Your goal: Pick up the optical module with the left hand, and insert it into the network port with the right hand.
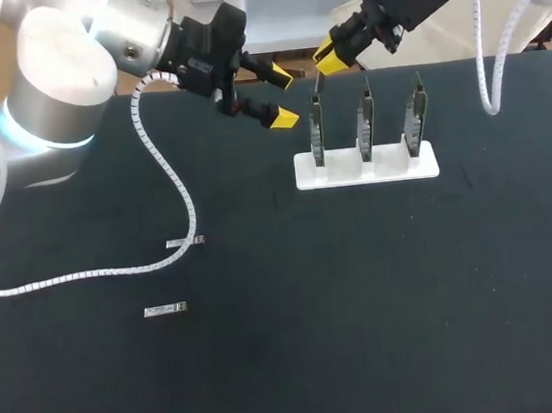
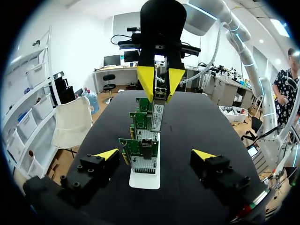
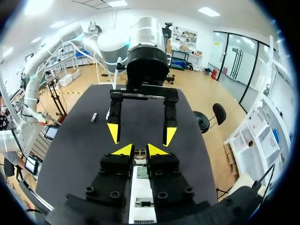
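Note:
My right gripper (image 1: 332,55) is shut on a silver optical module (image 2: 157,115), which hangs from its yellow tips just above the leftmost of three green network cards (image 1: 317,130). The cards stand upright in a white holder (image 1: 366,167). In the right wrist view the module (image 3: 139,153) shows between the closed fingers (image 3: 124,150), with the holder (image 3: 140,197) below. My left gripper (image 1: 281,97) stands open and empty just left of the cards, facing them and the right gripper (image 2: 159,82). In its own view the left gripper (image 2: 154,154) has its tips on either side of the nearest card (image 2: 140,152) without touching it.
Two more optical modules lie flat on the black table at the left, one (image 1: 184,242) under the left arm's white cable and one (image 1: 165,310) nearer the front. The right arm's white cable (image 1: 484,63) hangs at the back right.

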Controlling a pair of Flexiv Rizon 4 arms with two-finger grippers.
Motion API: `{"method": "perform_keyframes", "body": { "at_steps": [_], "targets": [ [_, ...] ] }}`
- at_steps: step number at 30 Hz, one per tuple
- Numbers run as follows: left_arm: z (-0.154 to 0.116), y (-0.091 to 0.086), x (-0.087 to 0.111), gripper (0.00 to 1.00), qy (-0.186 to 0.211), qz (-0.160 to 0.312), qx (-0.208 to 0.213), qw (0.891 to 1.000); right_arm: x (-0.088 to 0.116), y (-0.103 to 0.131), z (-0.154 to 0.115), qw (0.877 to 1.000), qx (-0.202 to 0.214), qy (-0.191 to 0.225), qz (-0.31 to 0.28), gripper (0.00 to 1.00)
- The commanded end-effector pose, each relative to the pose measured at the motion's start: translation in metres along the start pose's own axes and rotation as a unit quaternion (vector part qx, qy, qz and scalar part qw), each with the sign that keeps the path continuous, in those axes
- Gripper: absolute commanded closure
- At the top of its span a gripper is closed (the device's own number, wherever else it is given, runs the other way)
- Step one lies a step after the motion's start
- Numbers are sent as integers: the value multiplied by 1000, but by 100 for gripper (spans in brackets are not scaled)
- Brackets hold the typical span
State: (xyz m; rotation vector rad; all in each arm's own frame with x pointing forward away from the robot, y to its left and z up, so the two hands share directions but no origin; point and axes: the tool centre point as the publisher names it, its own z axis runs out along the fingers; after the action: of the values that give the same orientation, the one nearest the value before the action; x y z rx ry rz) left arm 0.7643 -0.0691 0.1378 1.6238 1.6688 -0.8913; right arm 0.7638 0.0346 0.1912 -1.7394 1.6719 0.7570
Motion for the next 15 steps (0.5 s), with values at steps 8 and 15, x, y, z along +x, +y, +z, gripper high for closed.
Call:
{"method": "perform_keyframes", "body": {
  "at_steps": [8,15],
  "targets": [
    [1,1,0,0,2,0,1,1000,-3,-2,11,999,18,26,1,100],
    [1,1,0,0,2,0,1,1000,-1,-6,13,999,24,43,-2,100]
  ]
}}
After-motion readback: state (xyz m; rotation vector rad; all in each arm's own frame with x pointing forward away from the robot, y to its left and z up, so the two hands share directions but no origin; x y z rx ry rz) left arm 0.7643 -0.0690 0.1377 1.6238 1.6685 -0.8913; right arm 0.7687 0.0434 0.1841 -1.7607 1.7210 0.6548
